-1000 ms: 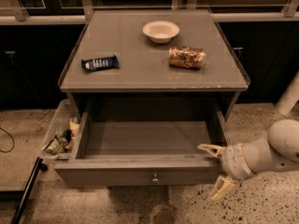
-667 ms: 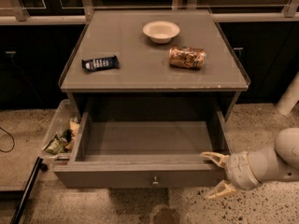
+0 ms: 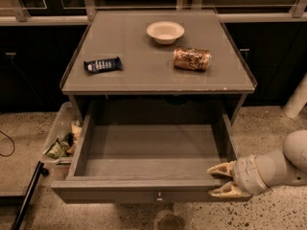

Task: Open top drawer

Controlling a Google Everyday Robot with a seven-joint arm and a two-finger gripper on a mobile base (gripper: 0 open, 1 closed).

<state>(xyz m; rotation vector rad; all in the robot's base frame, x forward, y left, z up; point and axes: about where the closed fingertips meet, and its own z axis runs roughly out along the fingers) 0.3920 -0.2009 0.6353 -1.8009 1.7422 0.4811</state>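
Observation:
The top drawer (image 3: pixel 153 150) of the grey cabinet stands pulled far out toward me. Its grey box interior is bare. Its flat front panel (image 3: pixel 120 195) carries a small round metal knob (image 3: pixel 159 195) at the centre. My gripper (image 3: pixel 223 178) comes in from the right on a white arm and sits at the drawer's front right corner. Its two pale fingers (image 3: pixel 220 168) are spread apart, one above the other, with the drawer's front panel between them.
The cabinet top (image 3: pixel 144 75) holds a white bowl (image 3: pixel 165 31), a crushed brown can (image 3: pixel 192 59) lying on its side and a dark snack packet (image 3: pixel 102 64). A clear bin (image 3: pixel 61 133) of wrappers stands on the speckled floor at the left. Dark cupboards line the back.
My gripper has drawn back a little to the right and downward along the drawer's front right corner. The drawer is pulled out a little farther than before.

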